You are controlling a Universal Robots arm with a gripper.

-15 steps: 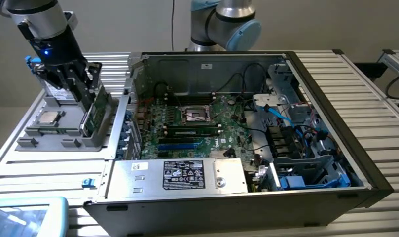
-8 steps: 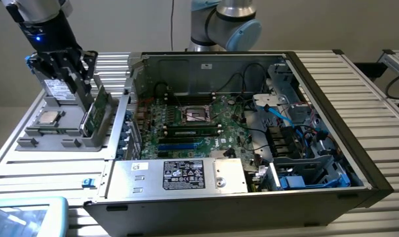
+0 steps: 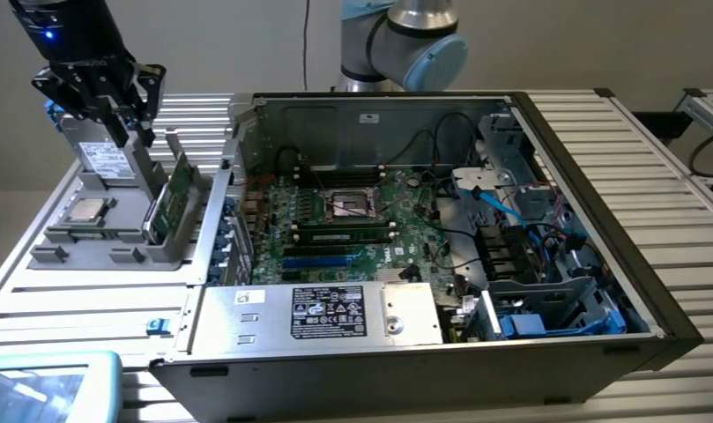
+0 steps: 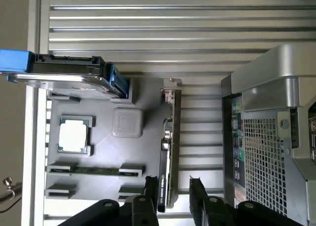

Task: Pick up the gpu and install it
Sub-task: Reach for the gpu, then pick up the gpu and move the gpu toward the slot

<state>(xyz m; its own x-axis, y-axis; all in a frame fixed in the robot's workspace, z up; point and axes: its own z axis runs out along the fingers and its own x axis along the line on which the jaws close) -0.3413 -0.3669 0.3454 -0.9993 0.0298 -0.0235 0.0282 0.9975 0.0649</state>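
The gpu (image 3: 174, 196) stands on its long edge in a slot of the grey holder tray (image 3: 133, 257), on the exterior view's left, next to the open computer case (image 3: 591, 211). In the wrist view the gpu (image 4: 171, 137) appears edge-on, a thin board with a silver bracket at one end. My gripper (image 3: 135, 137) hangs above the tray, a little above and behind the card. The gripper (image 4: 174, 194) is open: its two black fingers (image 4: 151, 191) straddle one end of the card with a gap on each side and hold nothing.
The tray also holds a silver drive with blue tabs (image 4: 69, 79), a processor chip (image 4: 74, 135) and a memory stick (image 4: 96, 170). Inside the case, the motherboard (image 3: 345, 220) has blue slots (image 3: 321, 257) beside the power supply (image 3: 332, 313). The case's rear grille (image 4: 266, 142) is close by.
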